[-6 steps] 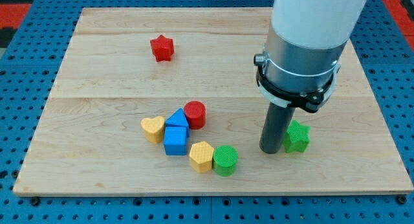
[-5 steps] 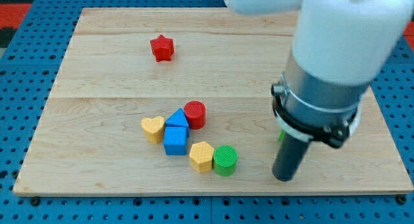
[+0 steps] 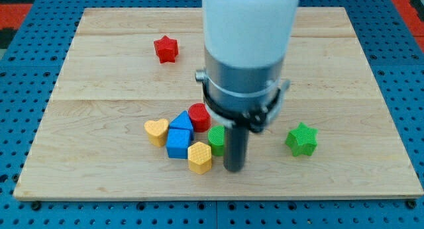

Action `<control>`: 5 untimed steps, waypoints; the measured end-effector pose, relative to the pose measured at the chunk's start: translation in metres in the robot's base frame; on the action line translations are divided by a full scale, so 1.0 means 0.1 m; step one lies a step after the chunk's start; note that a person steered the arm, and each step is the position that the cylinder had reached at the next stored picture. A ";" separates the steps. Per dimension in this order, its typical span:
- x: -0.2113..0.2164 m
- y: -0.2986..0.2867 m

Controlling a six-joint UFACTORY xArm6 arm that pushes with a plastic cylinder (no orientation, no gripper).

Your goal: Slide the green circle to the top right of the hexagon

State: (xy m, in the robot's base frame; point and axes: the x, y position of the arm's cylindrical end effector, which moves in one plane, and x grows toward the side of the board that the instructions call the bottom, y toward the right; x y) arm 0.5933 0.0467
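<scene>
Your green circle (image 3: 216, 140) has shifted up to the yellow hexagon's (image 3: 199, 157) upper right, my tip (image 3: 234, 168) just right of it; there is no claw. Red cylinder (image 3: 199, 116) crowds above; bare counter (image 3: 99, 83) beyond.

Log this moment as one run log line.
tip right of yellow hexagon | green circle upper right of hexagon, touching rod | green star apart

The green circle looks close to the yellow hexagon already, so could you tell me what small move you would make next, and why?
Probably no further push. My tip sits at the green circle's lower right edge, and the circle lies right of and slightly above the yellow hexagon, close beside it, already at its top right.
</scene>
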 end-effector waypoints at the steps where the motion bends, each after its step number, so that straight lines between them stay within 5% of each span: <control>1: 0.08 1.07; 2: -0.12 1.39; 5: -1.19 -0.21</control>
